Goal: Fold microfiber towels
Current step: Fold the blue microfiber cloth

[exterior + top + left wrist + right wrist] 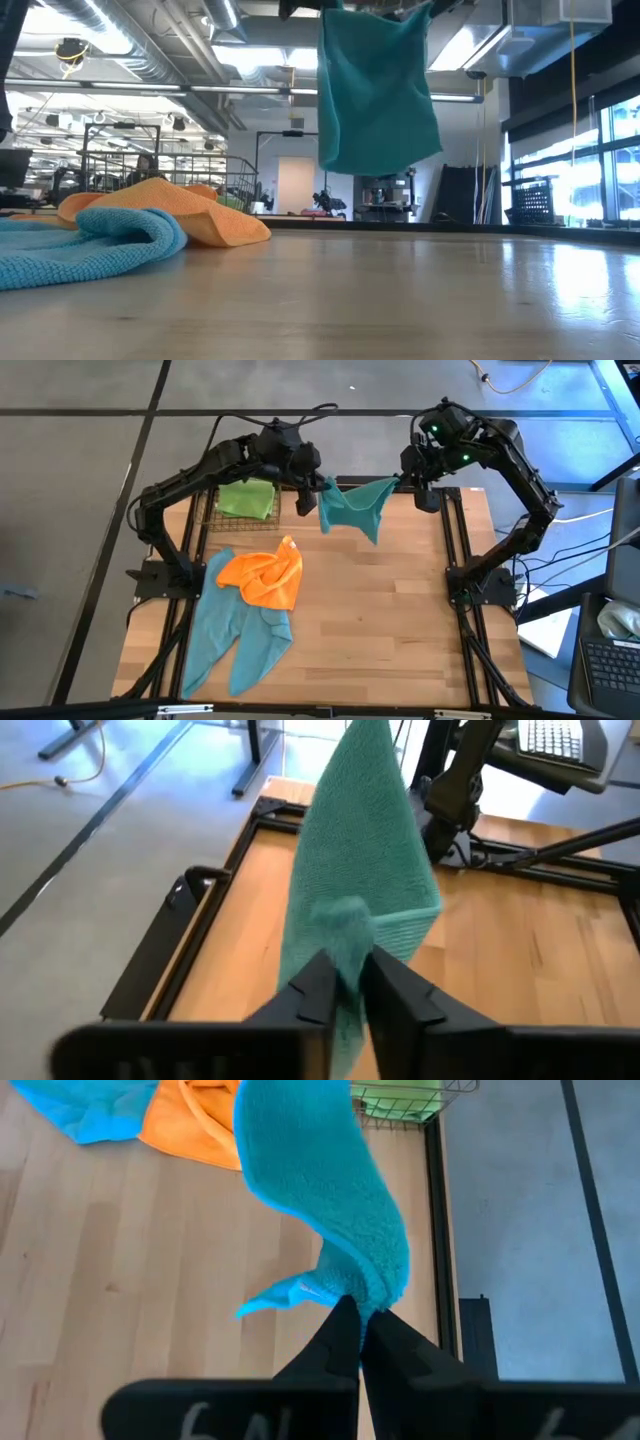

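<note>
Teal towel (355, 506) pinched by left tool (343, 982); right tool (361, 1323).

teal towel (355, 506) | orange towel (268, 574) | light blue towel (238, 630) | lime green towel (246, 498) | pale wood table (380, 620)

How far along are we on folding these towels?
Done: possibly the lime green towel lying in the wire basket. In hand: a teal towel hangs above the table, held between the left gripper and right gripper. Left: the orange towel and light blue towel, both crumpled.
</note>
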Robot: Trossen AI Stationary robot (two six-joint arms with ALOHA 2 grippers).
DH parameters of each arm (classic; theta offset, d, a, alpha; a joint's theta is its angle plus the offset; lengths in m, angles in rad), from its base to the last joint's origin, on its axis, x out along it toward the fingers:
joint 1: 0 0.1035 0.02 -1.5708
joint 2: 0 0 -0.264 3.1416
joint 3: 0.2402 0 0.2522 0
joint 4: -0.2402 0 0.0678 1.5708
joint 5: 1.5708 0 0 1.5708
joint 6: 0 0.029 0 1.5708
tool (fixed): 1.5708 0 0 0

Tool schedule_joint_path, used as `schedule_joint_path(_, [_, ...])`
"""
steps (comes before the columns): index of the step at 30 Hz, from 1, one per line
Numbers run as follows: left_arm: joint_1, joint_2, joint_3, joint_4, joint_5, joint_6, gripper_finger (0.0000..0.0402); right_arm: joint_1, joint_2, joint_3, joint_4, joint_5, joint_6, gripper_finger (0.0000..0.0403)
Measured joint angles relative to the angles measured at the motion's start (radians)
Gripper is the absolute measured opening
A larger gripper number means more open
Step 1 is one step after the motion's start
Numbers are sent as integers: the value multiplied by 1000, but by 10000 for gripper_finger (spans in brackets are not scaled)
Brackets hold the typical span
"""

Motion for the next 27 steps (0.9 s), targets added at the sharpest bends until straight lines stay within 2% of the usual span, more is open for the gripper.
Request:
schedule_joint_path(3, [9, 0, 0, 8, 13, 14, 79, -1, -14, 0, 0, 0, 0, 4])
schedule_joint_path(6, [12, 0, 0, 19, -1, 18, 88, -1, -23, 0, 1, 0, 3, 4])
schedule_joint_path(8, [8, 10, 1, 24, -3, 44, 75, -1, -27, 0, 0, 0, 13, 4])
schedule_joint_path(11, [-3, 27, 0, 5, 6, 65, 28, -1, -38, 0, 1, 5, 15, 4])
schedule_joint_path(14, [-16, 42, 0, 16, 73, 45, 9, -1, -41, 0, 3, 7, 15, 4])
schedule_joint_path(20, [-39, 92, 0, 148, 127, 8, 73, 0, -42, 0, 3, -11, 19, 4])
schedule_joint_path(27, [-64, 145, 0, 351, 173, -148, 135, 9, -42, 0, 7, -19, 43, 4])
